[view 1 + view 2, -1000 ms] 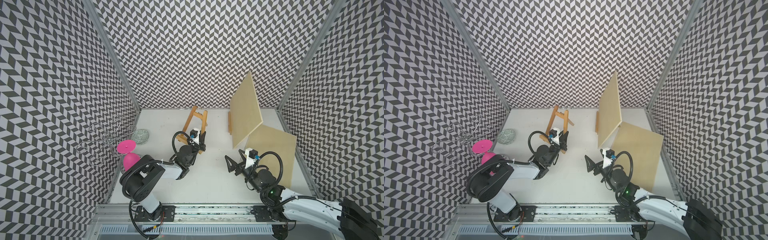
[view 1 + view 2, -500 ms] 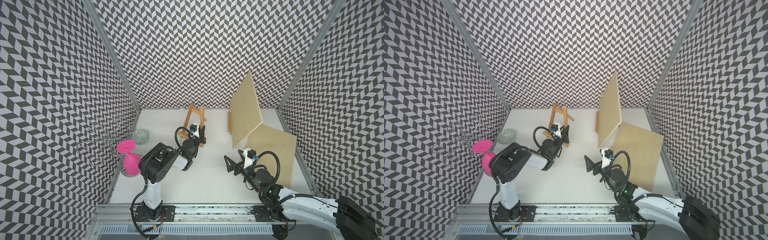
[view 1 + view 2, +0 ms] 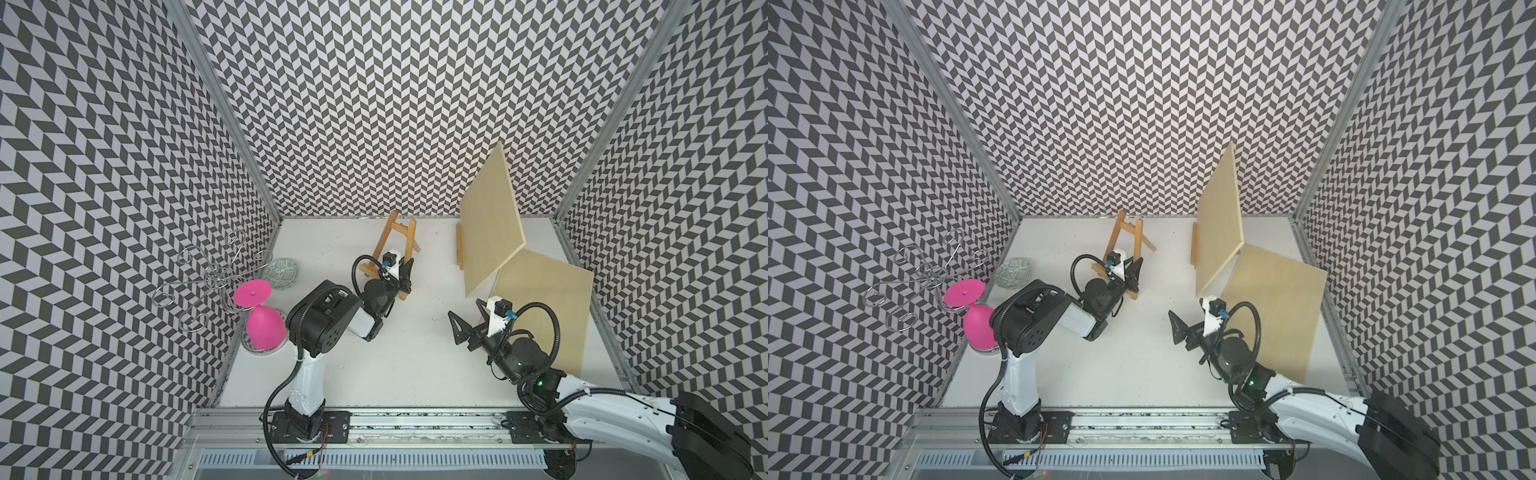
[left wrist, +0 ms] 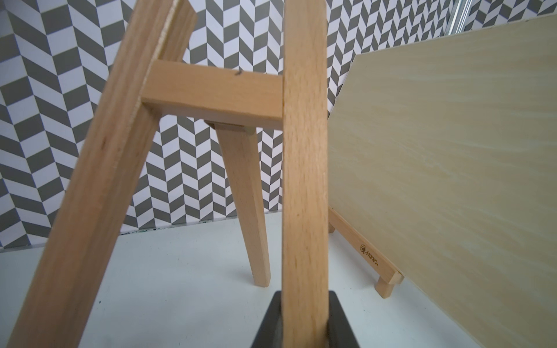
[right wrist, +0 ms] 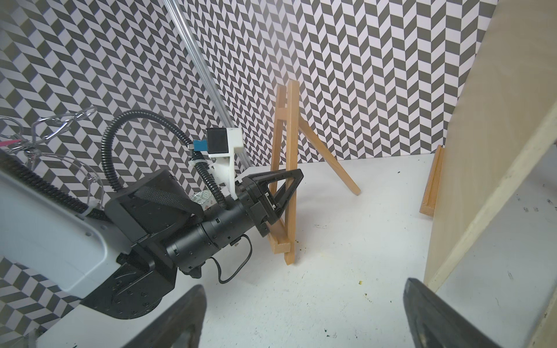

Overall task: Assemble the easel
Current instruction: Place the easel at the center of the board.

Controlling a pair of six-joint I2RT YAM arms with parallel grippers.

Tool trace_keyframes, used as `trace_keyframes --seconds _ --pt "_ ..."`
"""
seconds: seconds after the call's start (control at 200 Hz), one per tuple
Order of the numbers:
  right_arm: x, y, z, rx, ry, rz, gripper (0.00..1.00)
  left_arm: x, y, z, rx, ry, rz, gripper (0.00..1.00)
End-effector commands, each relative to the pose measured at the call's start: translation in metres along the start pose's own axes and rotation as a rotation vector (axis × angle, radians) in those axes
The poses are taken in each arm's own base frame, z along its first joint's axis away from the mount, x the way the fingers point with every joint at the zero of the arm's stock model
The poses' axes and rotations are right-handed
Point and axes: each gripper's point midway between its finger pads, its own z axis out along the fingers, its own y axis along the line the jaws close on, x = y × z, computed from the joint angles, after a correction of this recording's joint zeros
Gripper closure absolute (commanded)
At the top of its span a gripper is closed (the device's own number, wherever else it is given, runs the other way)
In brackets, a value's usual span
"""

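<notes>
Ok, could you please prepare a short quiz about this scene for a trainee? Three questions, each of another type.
1. True or false: the left gripper is shut on a front leg of the bare easel.
2. Choose one. The right gripper is: A) open and empty; B) shut on a board; C) shut on the same easel.
3. Short answer: what colour is the upturned glass?

Key: 1 true; 2 A; 3 pink.

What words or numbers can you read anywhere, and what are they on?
"Maneo", roughly, last letters unsure: brand stamp on the wooden ledge under the leaning board.
The easel in the left gripper: no text.
Elsewhere: none readable.
</notes>
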Motion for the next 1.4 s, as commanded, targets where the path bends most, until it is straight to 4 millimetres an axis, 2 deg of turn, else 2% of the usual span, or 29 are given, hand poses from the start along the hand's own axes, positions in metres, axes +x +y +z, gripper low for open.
trace_keyframes --seconds 0.0,0.165,0.36,0.506,0.686,0.776,0.906,0.966,1.016,1.126,1.217,1.297,1.327,1.342,1.397 --pt "-0.018 0.0 -0.001 0.003 -0.066 0.024 0.01 -0.031 -0.006 0.007 0.072 -0.106 0.008 1.0" --pt "-0.017 0.001 -0.001 0.001 -0.065 0.019 0.01 -0.025 -0.003 0.015 0.144 -0.064 -0.013 0.98" --pt "-0.016 0.0 0.0 0.005 -0.063 0.017 0.01 -0.019 0.002 0.018 0.154 -0.007 -0.008 0.8" --pt "-0.015 0.0 0.001 0.006 -0.06 0.013 0.01 -0.019 0.009 0.016 0.131 0.019 -0.012 0.74" --pt "-0.016 -0.001 0.001 0.013 -0.062 0.016 0.01 -0.028 0.022 0.009 0.108 0.019 -0.023 0.67" --pt "-0.016 -0.002 0.0 0.017 -0.063 0.014 0.01 -0.034 0.026 0.007 0.091 0.024 -0.02 0.59" --pt "-0.018 -0.004 -0.001 0.031 -0.067 0.018 0.01 -0.042 0.032 0.001 0.057 0.024 -0.043 0.55" --pt "-0.019 -0.009 -0.001 0.053 -0.072 0.021 0.01 -0.045 0.032 -0.003 0.049 0.027 -0.06 0.5" --pt "-0.019 -0.015 -0.001 0.08 -0.07 0.029 0.01 -0.047 0.033 -0.006 0.041 0.033 -0.08 0.49" --pt "-0.02 -0.026 -0.002 0.113 -0.066 0.062 0.01 -0.055 0.024 -0.016 0.063 0.034 -0.122 0.46" --pt "-0.025 -0.03 -0.003 0.125 -0.06 0.095 0.01 -0.055 0.004 -0.023 0.104 0.042 -0.156 0.45" --pt "-0.03 -0.031 -0.003 0.134 -0.036 0.123 0.01 -0.041 -0.008 -0.025 0.095 0.117 -0.203 0.45" --pt "-0.025 -0.033 -0.004 0.14 -0.013 0.124 0.01 -0.037 -0.015 -0.027 0.102 0.14 -0.212 0.45" --pt "-0.037 -0.029 -0.002 0.131 -0.028 0.136 0.01 -0.034 -0.018 -0.028 0.102 0.151 -0.216 0.45" --pt "-0.041 -0.03 -0.002 0.141 -0.002 0.15 0.01 -0.025 -0.03 -0.033 0.106 0.194 -0.243 0.46"
